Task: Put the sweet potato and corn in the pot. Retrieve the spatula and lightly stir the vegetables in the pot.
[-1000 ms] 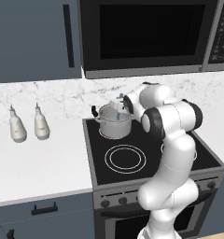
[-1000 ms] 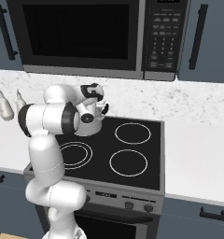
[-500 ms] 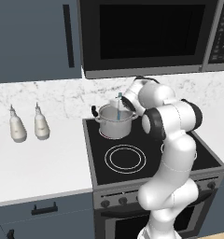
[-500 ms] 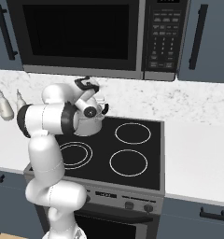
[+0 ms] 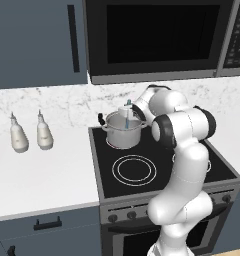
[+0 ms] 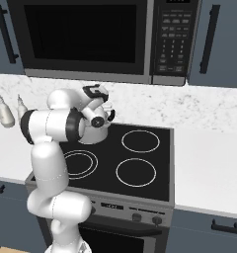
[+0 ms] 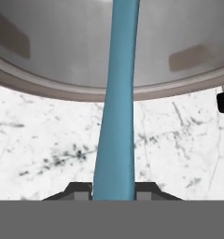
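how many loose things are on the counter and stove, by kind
bottles: 2, first bottle and second bottle on the counter left of the stove
pot: 1, on the back left burner
spatula: 1, held by the gripper, reaching into the pot
total: 4

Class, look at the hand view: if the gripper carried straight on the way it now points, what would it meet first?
Most likely the pot. The gripper is shut on the spatula, which runs ahead over the rim into the steel interior. The spatula's far end would touch first; how deep it already sits is unclear.
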Controlling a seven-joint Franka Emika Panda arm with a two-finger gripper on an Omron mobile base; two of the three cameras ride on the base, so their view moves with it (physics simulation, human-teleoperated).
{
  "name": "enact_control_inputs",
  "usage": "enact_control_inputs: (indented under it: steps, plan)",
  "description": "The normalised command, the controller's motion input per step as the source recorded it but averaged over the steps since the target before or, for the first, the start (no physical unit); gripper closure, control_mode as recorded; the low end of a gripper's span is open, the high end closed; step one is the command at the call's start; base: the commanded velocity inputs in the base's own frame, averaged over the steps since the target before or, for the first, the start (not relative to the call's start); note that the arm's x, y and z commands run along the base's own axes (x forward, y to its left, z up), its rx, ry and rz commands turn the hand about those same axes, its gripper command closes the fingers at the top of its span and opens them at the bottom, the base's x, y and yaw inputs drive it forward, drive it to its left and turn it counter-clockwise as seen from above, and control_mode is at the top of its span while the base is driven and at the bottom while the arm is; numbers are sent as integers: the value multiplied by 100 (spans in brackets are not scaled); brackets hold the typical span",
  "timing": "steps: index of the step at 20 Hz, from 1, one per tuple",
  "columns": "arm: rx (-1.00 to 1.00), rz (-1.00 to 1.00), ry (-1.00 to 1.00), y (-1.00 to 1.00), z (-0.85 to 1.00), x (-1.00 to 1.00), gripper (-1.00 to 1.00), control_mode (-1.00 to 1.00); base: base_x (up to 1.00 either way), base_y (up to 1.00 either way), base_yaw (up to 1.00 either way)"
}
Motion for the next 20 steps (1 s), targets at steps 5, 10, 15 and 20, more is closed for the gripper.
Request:
enact_control_inputs:
  steps: [5,10,15,20]
  plan:
    - [0,0,0,2,-1,0,100,-100,0,0,0]
    - [2,-3,-29,29,-14,0,100,-100,0,0,0]
    - [10,-9,-36,36,-13,0,100,-100,0,0,0]
    - [12,-12,1,27,-3,-2,100,-100,0,0,0]
